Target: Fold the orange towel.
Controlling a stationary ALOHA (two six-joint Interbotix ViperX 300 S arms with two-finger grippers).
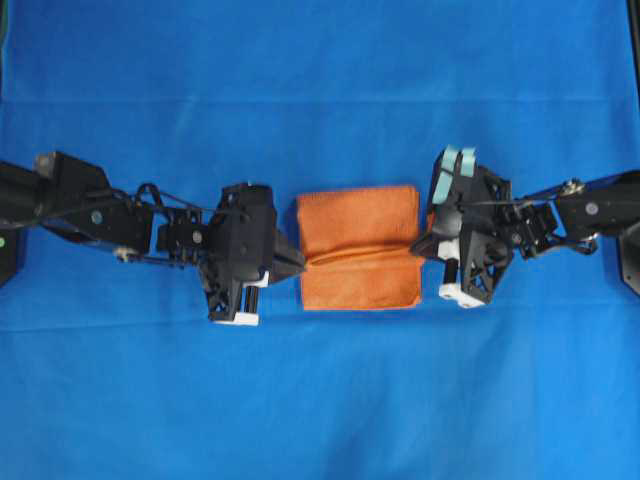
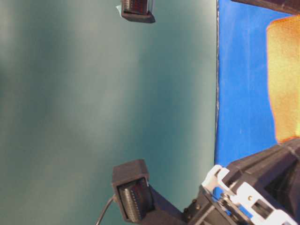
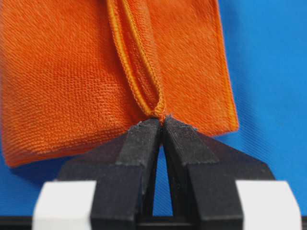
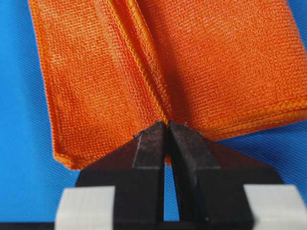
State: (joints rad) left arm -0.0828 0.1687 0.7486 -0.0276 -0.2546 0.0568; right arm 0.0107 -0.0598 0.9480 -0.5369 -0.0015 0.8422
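Overhead: orange towel (image 1: 358, 247) between left tool (image 1: 297, 262) and right tool (image 1: 424, 244), both clamped on its hems.

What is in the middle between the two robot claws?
The orange towel lies between the left gripper and the right gripper, each pinching its middle ridge. The overhead view shows this best.

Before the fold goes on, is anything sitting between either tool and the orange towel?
Nothing visible does. The left tool is shut on the stitched hem ridge of the bright orange fuzzy microfibre towel, and the right tool pinches the same ridge at the opposite edge. Only the blue cloth backdrop surrounds the towel.
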